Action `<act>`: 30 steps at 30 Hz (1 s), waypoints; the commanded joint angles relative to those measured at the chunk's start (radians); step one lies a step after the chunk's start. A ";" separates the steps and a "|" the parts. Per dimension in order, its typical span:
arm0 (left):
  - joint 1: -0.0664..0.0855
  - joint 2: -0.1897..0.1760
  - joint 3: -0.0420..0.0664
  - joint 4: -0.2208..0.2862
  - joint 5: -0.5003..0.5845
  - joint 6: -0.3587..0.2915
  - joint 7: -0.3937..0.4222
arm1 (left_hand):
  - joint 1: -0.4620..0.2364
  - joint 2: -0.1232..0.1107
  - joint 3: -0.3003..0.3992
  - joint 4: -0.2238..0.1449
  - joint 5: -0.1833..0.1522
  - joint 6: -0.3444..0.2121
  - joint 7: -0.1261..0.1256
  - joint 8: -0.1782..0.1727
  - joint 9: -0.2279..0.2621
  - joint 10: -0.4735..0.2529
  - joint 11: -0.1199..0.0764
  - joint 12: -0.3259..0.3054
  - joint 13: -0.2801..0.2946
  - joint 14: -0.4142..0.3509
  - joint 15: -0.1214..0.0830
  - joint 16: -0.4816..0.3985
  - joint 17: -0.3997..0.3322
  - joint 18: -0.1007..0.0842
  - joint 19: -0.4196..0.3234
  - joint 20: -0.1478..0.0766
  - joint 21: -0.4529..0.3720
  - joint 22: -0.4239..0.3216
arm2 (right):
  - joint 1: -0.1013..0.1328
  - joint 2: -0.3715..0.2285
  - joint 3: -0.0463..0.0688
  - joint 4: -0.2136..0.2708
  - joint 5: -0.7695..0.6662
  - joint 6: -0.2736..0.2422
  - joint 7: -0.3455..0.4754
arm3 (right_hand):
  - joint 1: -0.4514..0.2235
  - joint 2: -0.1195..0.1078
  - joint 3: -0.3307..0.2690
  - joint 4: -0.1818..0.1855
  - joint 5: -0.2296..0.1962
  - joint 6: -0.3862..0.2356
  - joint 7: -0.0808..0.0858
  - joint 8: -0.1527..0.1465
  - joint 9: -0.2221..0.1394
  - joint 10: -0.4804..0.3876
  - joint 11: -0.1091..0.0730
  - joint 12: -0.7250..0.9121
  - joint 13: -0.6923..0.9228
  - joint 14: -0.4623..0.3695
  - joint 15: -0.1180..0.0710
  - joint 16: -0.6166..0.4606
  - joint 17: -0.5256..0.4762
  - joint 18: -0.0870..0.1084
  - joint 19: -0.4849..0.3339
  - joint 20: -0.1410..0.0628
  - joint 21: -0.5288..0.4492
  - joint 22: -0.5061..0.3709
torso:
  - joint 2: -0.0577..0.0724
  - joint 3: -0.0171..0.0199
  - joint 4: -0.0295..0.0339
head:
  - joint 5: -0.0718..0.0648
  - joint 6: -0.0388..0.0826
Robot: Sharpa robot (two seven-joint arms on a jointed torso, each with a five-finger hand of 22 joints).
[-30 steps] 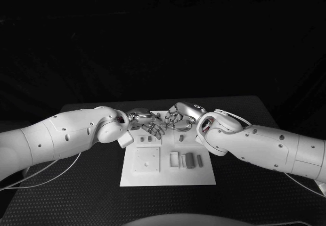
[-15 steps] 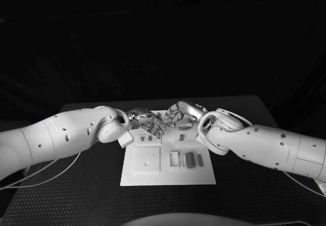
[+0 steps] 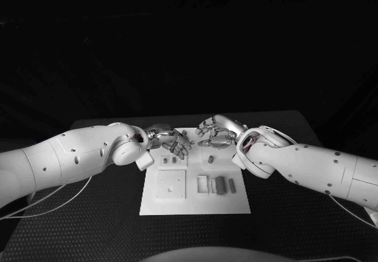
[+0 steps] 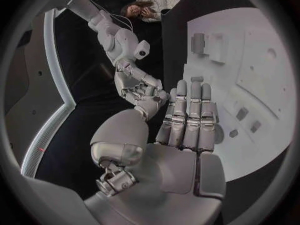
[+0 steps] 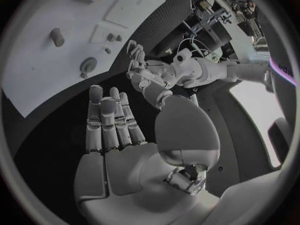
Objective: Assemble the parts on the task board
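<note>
Both arms hang over the far end of the task board [image 3: 194,203], the left robot hand [image 3: 171,142] and the right robot hand [image 3: 215,134] each with fingers partly curled and holding nothing — my read is they're poised there to choose a piece, not yet committed. The parts [image 3: 221,185] sit on the board's near half, a small cluster of upright-lying bars — long axes running from the board's near edge toward its far edge, side by side.
</note>
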 commanded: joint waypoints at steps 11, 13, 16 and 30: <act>0.000 -0.003 0.001 0.021 -0.081 -0.035 0.137 | 0.004 -0.005 0.011 0.001 0.004 0.010 -0.001 0.006 0.009 0.007 0.000 0.007 0.008 0.014 -0.001 0.008 0.008 -0.015 0.011 -0.002 0.008 0.004 | 0.000 -0.005 0.000 -0.072 0.690 0.307 0.153 | -0.073 0.094 -0.059 0.021 0.004 -0.028 0.004 0.005 -0.020 0.059 -0.027 0.029 -0.010 -0.004 -0.021 -0.090 -0.052 0.013 -0.019 0.016 -0.060 -0.011 | 0.000 0.0012 -0.0013 | -0.003 0.009; 0.000 -0.003 0.001 0.023 -0.072 -0.032 0.137 | 0.003 -0.004 0.012 0.002 0.004 0.010 0.000 0.006 0.010 0.008 0.000 0.007 0.009 0.014 -0.001 0.008 0.009 -0.015 0.011 -0.002 0.008 0.005 | 0.000 -0.002 0.000 -0.083 0.718 0.370 0.144 | -0.074 0.103 -0.060 0.021 0.004 -0.028 0.004 0.007 -0.022 0.060 -0.028 0.028 -0.012 0.001 -0.022 -0.096 -0.055 0.013 -0.016 0.015 -0.064 -0.013 | 0.000 0.0007 -0.0005 | -0.004 0.009; 0.000 -0.005 0.001 0.027 -0.071 -0.026 0.139 | 0.002 -0.003 0.013 0.004 0.004 0.010 0.000 0.006 0.011 0.008 0.000 0.007 0.010 0.014 -0.001 0.008 0.010 -0.015 0.010 -0.002 0.008 0.005 | 0.000 0.003 0.000 -0.092 0.726 0.413 0.133 | -0.066 0.134 -0.052 0.018 0.005 -0.030 0.002 0.009 -0.026 0.055 -0.027 0.023 -0.020 0.009 -0.021 -0.105 -0.058 0.013 -0.012 0.014 -0.070 -0.016 | 0.000 0.0008 -0.0004 | -0.006 0.009; -0.001 -0.006 0.000 0.035 -0.070 -0.017 0.137 | 0.002 -0.004 0.015 0.004 0.004 0.010 0.001 0.008 0.014 0.009 0.000 0.008 0.013 0.013 -0.001 0.007 0.013 -0.015 0.009 -0.002 0.008 0.006 | 0.000 0.005 0.000 -0.113 0.732 0.477 0.124 | -0.085 0.142 -0.049 0.037 0.005 -0.025 0.006 0.020 -0.038 0.063 -0.026 0.019 -0.039 0.023 -0.020 -0.116 -0.056 0.013 0.000 0.014 -0.081 -0.016 | 0.000 0.0008 -0.0007 | -0.011 0.010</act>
